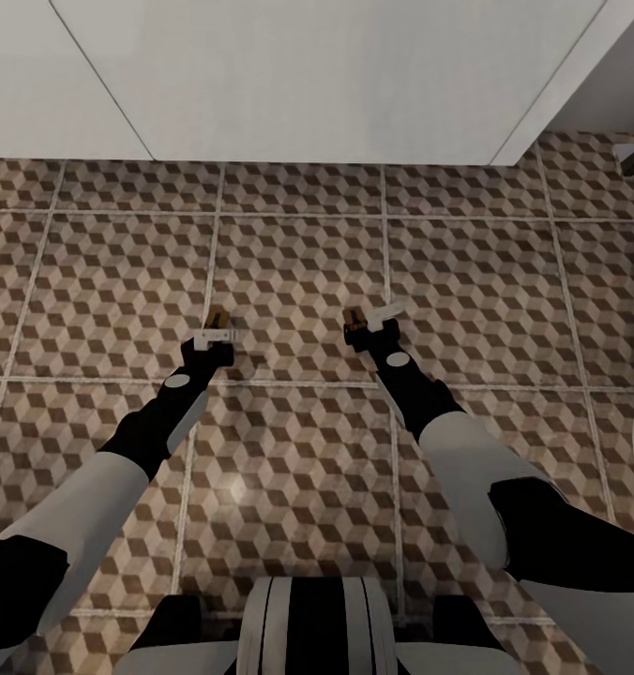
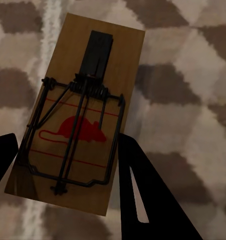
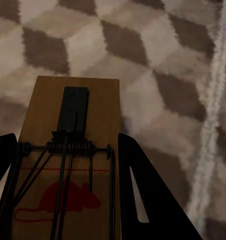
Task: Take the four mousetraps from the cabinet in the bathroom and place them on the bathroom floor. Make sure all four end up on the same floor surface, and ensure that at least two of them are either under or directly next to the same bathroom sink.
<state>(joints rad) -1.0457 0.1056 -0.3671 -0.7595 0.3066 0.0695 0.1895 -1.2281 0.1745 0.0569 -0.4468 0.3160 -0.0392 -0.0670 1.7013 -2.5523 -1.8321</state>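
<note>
Each end effector seemingly grips a mousetrap (image 2: 75,120).

Left hand (image 1: 218,330) and right hand (image 1: 366,323) side by side over bathroom floor (image 1: 298,262), white unit (image 1: 336,84) beyond

Mousetrap in left gripper (image 2: 75,125): matt brown wood board, dark metal wire spring and bar, printed red mouse. Mousetrap in right gripper (image 3: 67,165): same wood, slightly warmer tone, same dark wire and red print. Gripper fingers (image 2: 148,200): flat matt black. Bathroom floor (image 1: 298,272): smooth tiles, faint sheen, pale grout lines. White vanity (image 1: 336,75): smooth, matt
</note>
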